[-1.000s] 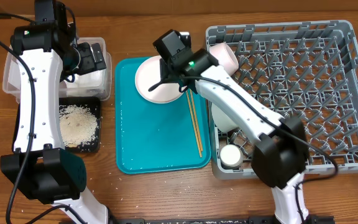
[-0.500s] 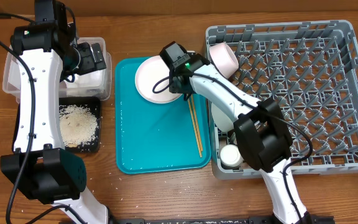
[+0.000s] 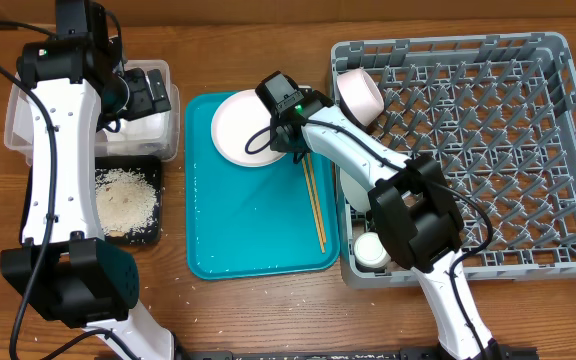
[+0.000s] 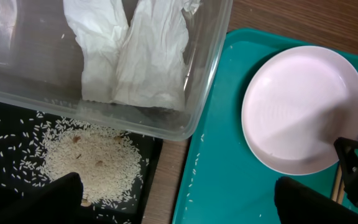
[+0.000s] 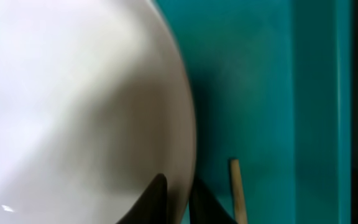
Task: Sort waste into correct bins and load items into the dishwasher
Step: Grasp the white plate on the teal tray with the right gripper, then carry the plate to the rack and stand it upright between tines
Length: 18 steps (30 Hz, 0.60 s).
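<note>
The round white plate (image 3: 240, 128) lies at the back of the teal tray (image 3: 248, 235); it also shows in the left wrist view (image 4: 300, 106) and fills the left half of the right wrist view (image 5: 73, 93). My right gripper (image 3: 288, 148) (image 5: 176, 186) is shut on the plate's right rim, one finger on each side. The chopsticks (image 3: 314, 200) (image 5: 236, 186) lie just right of it. My left gripper (image 3: 153, 95) (image 4: 179, 208) is open and empty above the clear tub (image 3: 16, 125) (image 4: 211, 74), which holds white napkins (image 4: 135, 56). Rice (image 3: 126, 197) (image 4: 86, 155) lies in the black tray (image 3: 155, 232).
The grey dish rack (image 3: 488, 150) stands at the right with a pinkish-white bowl (image 3: 360, 92) at its back left corner, a pale bowl (image 3: 353, 190) partly under my right arm, and a small white cup (image 3: 372, 250) at its front left. Loose rice grains (image 4: 194, 171) dot the teal tray.
My right gripper has come down onto the plate's right rim, and the plate has shifted a little to the left. The left arm has not moved.
</note>
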### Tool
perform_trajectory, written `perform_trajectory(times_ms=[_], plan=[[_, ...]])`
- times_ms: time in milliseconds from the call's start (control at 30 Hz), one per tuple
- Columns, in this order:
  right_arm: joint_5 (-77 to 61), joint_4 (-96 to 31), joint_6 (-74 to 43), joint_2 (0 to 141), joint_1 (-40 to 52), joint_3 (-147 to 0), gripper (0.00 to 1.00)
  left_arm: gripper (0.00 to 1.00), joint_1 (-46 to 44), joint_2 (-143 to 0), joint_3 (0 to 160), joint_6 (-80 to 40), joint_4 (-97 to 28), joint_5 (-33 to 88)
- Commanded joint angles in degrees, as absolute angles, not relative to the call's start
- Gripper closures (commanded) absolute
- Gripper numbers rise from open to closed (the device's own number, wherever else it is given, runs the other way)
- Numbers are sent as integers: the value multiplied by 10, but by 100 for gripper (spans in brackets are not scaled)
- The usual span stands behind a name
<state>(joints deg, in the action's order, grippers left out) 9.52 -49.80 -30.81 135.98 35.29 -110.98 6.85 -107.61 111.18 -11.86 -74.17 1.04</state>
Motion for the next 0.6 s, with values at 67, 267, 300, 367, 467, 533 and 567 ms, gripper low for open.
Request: perform_trajectory(times_ms=[67, 267, 300, 367, 467, 533, 567], plan=[[87, -495, -298, 1367, 359, -1109, 96, 0, 67, -1075, 1123, -112, -741, 11], [87, -538, -275, 1361, 360, -1134, 96, 0, 67, -1075, 1123, -112, -741, 11], [87, -579, -257, 1350, 360, -1168, 96, 0, 67, -1075, 1123, -112, -741, 11], [87, -626, -237, 1336, 360, -1216, 96, 0, 67, -1075, 1123, -112, -741, 11], [90, -734, -191, 1304, 360, -1326, 96, 0, 67, -1075, 1123, -112, -741, 11], [109, -801, -179, 1286, 360, -1385, 96, 0, 67, -1075, 1123, -112, -741, 11], [127, -832, -179, 1277, 359, -1411, 96, 0, 67, -1075, 1123, -112, -741, 11]])
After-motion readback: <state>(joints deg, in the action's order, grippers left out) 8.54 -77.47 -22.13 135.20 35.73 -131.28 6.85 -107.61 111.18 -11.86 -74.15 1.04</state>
